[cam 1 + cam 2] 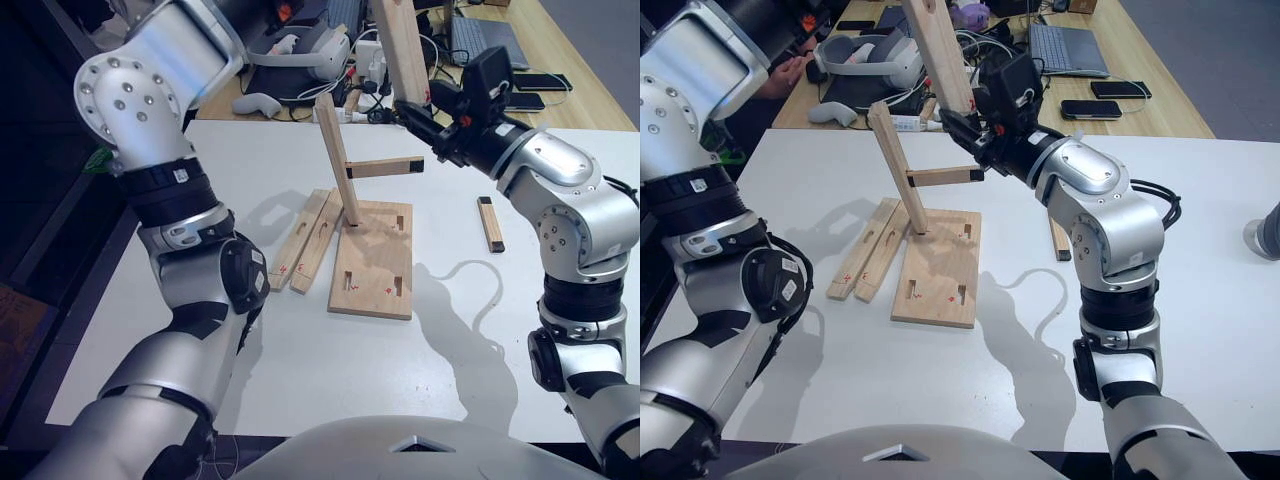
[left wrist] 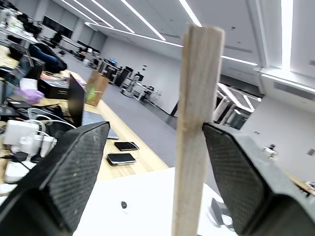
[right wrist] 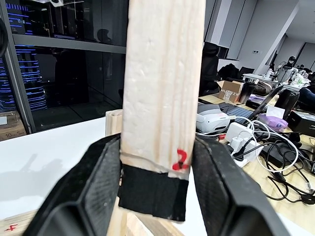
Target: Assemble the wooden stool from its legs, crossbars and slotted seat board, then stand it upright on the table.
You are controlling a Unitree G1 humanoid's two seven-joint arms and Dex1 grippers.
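Right gripper [image 1: 962, 118]: clamps leg [image 1: 940, 45] near tabletop [image 1: 1210, 260] far edge.
Left gripper [image 2: 156, 129]: spread open short of the leg.
Tip: square leg to crossbar [image 1: 945, 177] and seat board [image 1: 940, 275] slot.

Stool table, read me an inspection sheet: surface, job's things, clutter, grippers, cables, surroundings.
Surface: white table, seat board lying flat on it.
Job's things: one leg stands tilted in the board, a crossbar sticking out from it; two legs lie flat beside the board; loose crossbar lies apart.
Clutter: headset, laptop and phones on the wooden desk behind.
Grippers: right gripper shut on a raised leg; left gripper open short of a wooden piece, not touching.
Cables: tangle on that desk.
Surroundings: open office, ceiling light strips.
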